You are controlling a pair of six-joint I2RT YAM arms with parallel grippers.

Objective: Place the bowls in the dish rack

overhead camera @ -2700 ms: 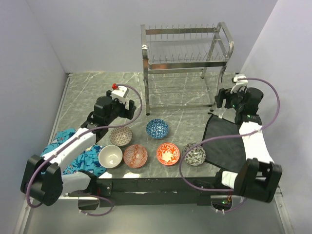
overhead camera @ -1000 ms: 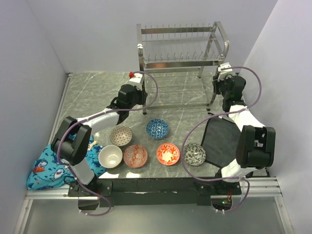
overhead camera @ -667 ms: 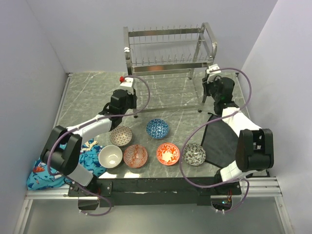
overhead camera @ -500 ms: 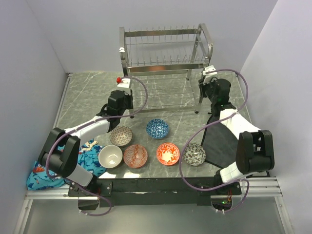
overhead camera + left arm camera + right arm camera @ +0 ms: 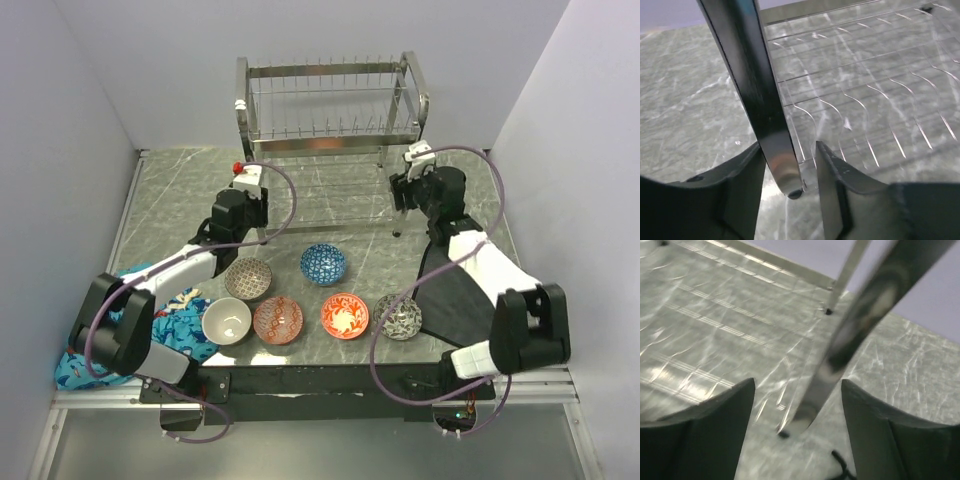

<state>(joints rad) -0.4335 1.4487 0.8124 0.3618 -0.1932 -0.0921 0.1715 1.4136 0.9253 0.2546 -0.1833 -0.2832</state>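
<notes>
While the dish rack (image 5: 330,100) stands at the far middle of the table (image 5: 170,190), each arm meets one of its near legs. The left gripper (image 5: 790,165) is parted around the near-left leg (image 5: 752,85), with a gap on one side. The right gripper (image 5: 797,405) is spread wider around the near-right leg (image 5: 855,315), clear of both fingers. Nearer lie the blue bowl (image 5: 323,264) and brown-grey bowl (image 5: 248,278). Nearest, in a row, are the cream-white bowl (image 5: 227,320), pinkish-red bowl (image 5: 278,320), red-orange bowl (image 5: 344,315) and dark grey-white bowl (image 5: 398,316).
</notes>
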